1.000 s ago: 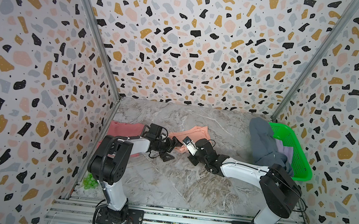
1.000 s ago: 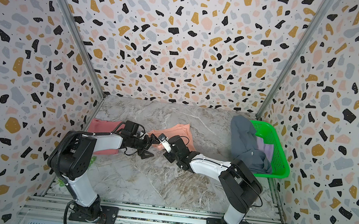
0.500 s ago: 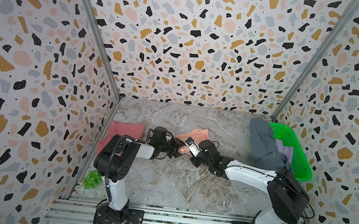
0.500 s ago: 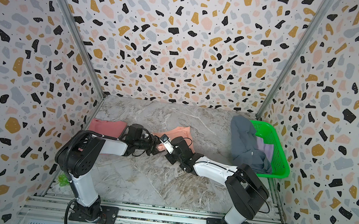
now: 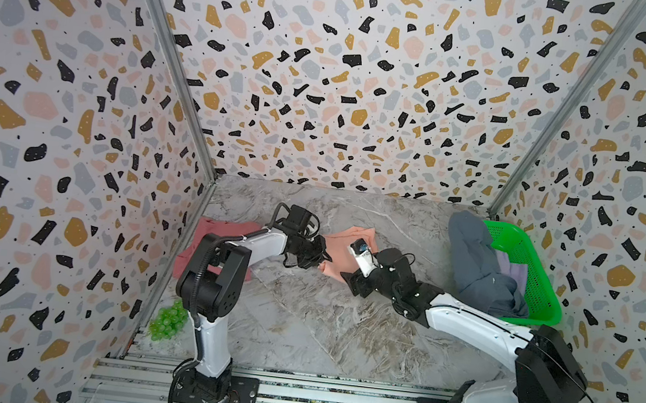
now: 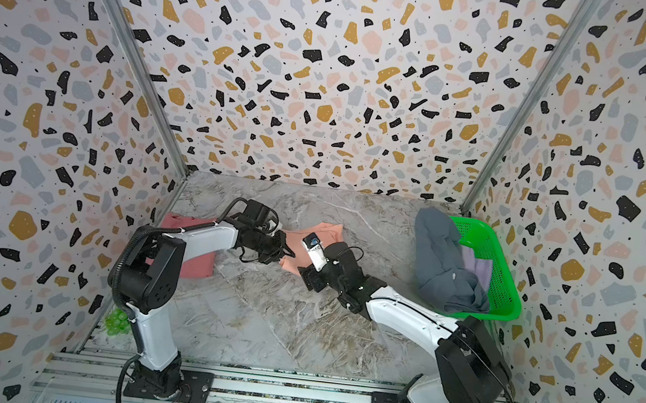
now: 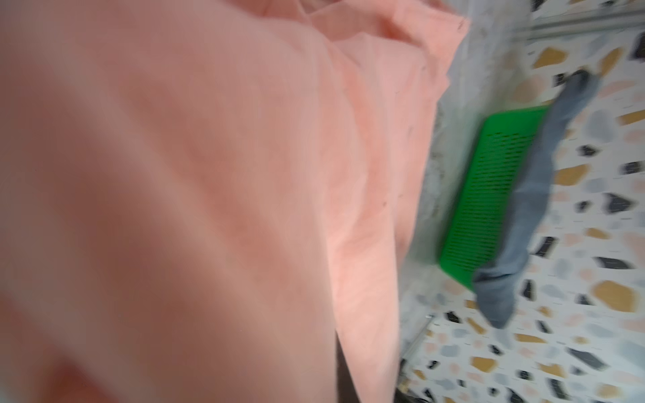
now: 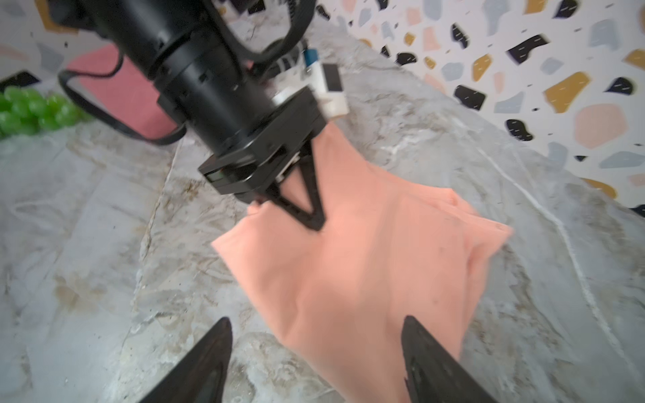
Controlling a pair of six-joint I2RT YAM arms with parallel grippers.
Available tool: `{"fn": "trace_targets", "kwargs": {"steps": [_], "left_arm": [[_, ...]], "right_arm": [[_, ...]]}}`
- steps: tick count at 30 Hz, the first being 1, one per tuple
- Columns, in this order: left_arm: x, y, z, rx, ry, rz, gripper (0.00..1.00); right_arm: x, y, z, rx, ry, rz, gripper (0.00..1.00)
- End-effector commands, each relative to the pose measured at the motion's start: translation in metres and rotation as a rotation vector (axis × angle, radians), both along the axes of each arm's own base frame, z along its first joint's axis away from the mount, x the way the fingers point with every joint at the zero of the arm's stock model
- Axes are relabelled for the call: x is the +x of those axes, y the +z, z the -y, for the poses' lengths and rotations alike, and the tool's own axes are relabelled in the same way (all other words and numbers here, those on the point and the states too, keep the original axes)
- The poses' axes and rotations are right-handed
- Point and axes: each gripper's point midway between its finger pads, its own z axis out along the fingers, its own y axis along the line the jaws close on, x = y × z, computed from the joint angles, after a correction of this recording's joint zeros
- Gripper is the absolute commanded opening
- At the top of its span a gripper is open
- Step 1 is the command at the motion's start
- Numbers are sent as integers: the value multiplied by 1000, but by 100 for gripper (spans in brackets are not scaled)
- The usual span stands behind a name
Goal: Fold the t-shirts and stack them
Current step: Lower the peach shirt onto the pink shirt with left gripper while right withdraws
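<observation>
- Since 1 second ago, the grip on the peach tee [image 8: 366,272] has been swapped. The left gripper [image 8: 311,218], then spread, is now pressed shut on the tee's left edge. The right gripper [image 8: 316,322], then shut, is now spread, with its jaws set astride the tee's lower edge and nothing pinched.
- The left gripper has been kept near frame centre in both top views.
- The handover is judged to free the right arm and to leave the peach tee ready to be drawn leftward onto the rose tee. Stacking is not yet done.
- The peach tee is found at the centre of a top view, on the hard marbled table [image 5: 297,325]. It is soft matt cotton, doubled in layers with rounded creases, and no print is shown.
- The rose tee is laid as a flat folded rectangle at centre left.
- 2 tees are left unfolded at right. The blue-grey tee [image 5: 473,263] is draped limp over the rim of the basket [image 5: 518,235], and the lavender tee [image 5: 512,269] is crumpled inside the glossy perforated plastic.
</observation>
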Motion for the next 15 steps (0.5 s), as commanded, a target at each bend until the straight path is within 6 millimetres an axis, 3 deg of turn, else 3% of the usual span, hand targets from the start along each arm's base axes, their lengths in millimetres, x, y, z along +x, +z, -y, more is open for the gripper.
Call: {"fn": "trace_targets", "kwargs": {"steps": [1,3,7,10,15], "left_arm": [[-41,-24,-76,509,-306,-39,0],[-30,-12,-129,862,-329,0,0],[-17,21,-176,1136,-244,51,0],[-11,48,-195,1267,-198,107,0],[-13,93,-205,1315,-153,193,0]], "right_arm": [[14,30,27,118,-109,-20,78],[26,31,47,138,-171,-31,78],[46,27,76,128,-260,-38,78],[57,30,87,117,-300,-24,78],[70,30,95,105,-336,-21,78]]}}
